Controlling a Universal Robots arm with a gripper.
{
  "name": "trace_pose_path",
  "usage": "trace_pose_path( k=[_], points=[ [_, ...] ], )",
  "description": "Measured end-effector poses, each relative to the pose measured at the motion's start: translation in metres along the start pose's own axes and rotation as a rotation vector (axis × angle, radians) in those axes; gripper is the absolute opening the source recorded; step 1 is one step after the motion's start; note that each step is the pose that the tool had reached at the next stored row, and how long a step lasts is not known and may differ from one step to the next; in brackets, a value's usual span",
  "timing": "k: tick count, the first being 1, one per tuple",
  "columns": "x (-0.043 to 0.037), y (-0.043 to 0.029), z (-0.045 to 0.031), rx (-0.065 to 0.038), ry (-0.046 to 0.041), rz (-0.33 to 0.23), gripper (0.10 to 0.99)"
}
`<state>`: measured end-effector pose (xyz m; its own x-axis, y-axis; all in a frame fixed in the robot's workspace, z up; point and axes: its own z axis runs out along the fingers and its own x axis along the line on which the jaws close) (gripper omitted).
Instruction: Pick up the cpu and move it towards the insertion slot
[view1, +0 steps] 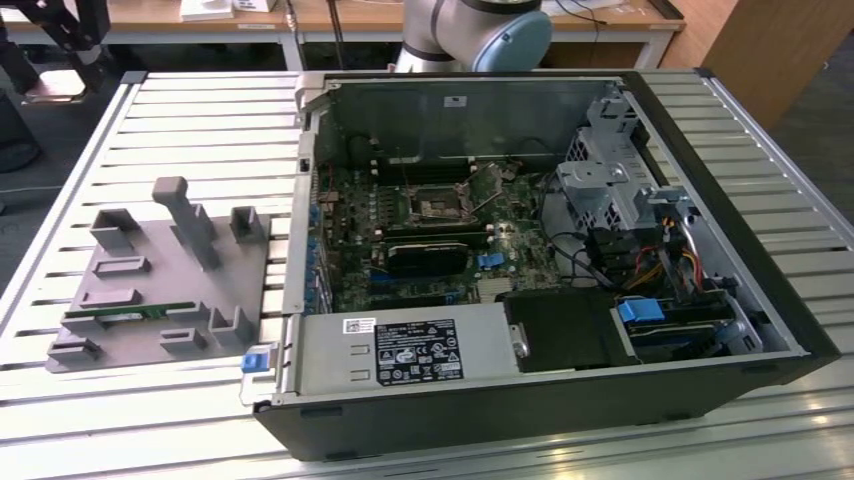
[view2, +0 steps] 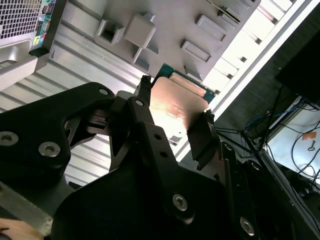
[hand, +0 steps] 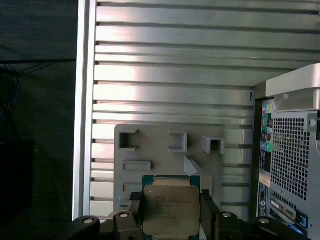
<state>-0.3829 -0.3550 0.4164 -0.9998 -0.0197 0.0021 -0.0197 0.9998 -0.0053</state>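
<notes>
Hand (hand: 172, 216) clamps cpu (hand: 169, 202) by two opposite edges, held clear above gray fixture (hand: 160, 159) on slatted tabletop (hand: 175, 75). Pickup looks done. Slot (view1: 439, 206) sits inside open case (view1: 561, 410), well apart from fixture; transfer not yet done.

An opened desktop computer case (view1: 534, 410) is lying on a slatted aluminium table (view1: 200, 120) in what is looking like a robotics lab, with a grey fixture plate (view1: 150, 288) sitting beside it, a robot arm (view1: 481, 35) standing behind, and wooden desks (view1: 360, 18) and loose cables (view2: 280, 130) lining the edges.
</notes>
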Motion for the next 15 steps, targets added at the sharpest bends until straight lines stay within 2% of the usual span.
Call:
trace_pose_path(
  k=[15],
  points=[
    [-0.0148,0.0003,0.0000,0.000,0.0000,0.000,0.541]
  ],
)
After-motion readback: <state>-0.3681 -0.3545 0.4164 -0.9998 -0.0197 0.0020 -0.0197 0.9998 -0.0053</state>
